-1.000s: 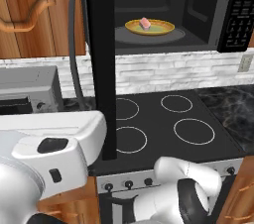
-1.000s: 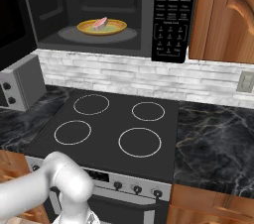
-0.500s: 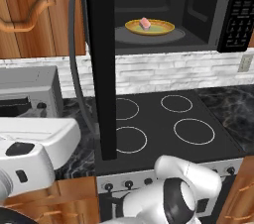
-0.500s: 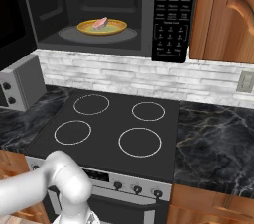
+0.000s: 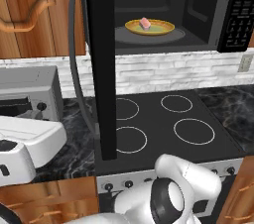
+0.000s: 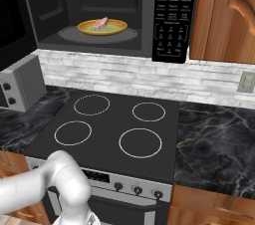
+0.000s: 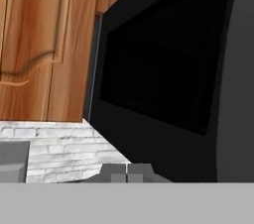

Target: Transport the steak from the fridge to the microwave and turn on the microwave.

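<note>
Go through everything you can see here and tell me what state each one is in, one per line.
microwave: door swung wide open, cavity dark.
steak: lying on the plate inside the microwave.
yellow plate: sitting on the microwave floor, carrying the steak.
gripper: shut, empty, facing the outer side of the open door.
stove: four burners bare.
toaster oven: on the counter, door closed.

The open microwave door (image 5: pixel 100 64) stands edge-on in the left base view and hides the left part of the oven cavity and part of the stove (image 5: pixel 163 124) behind it. The keypad (image 6: pixel 171 15) has labels too small to read (just pale specks). The toaster oven (image 6: pixel 20 82) is cut by the frame's left edge. The steak (image 6: pixel 101 23) shows no detail.
</note>
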Robot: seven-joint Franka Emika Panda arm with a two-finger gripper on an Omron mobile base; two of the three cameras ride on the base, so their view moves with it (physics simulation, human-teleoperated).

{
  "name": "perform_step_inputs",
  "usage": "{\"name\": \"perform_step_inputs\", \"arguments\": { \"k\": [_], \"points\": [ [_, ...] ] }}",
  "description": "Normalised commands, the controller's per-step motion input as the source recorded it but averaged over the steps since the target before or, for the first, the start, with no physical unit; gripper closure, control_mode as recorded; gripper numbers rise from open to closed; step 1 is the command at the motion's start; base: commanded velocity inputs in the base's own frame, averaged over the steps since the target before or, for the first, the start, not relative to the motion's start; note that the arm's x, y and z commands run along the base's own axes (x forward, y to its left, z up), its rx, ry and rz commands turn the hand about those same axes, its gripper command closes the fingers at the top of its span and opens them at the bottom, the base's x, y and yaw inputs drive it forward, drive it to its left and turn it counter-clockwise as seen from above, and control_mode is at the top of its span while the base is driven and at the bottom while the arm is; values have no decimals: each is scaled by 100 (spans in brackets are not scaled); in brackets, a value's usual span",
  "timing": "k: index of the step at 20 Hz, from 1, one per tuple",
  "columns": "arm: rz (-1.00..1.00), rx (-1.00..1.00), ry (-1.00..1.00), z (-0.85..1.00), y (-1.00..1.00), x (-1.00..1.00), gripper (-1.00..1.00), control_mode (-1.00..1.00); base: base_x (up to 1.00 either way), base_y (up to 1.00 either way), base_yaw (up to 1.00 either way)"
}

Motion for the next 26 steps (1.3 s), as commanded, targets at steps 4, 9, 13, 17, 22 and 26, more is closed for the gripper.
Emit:
{"name": "perform_step_inputs", "arguments": {
  "k": [4, 9, 13, 17, 22, 26],
  "points": [
    [-8, 0, 0, -6, 16, 23, 100, -100, 0, 0, 0],
    [-10, 0, 0, -1, 11, 21, 100, -100, 0, 0, 0],
    [-11, 0, 0, -4, 9, 22, 100, -100, 0, 0, 0],
    [-11, 0, 0, -4, 6, 24, 100, -100, 0, 0, 0],
    [-11, 0, 0, -5, 4, 23, 100, -100, 0, 0, 0],
    [-11, 0, 0, -10, 0, 32, 100, -100, 0, 0, 0]
  ]
}}
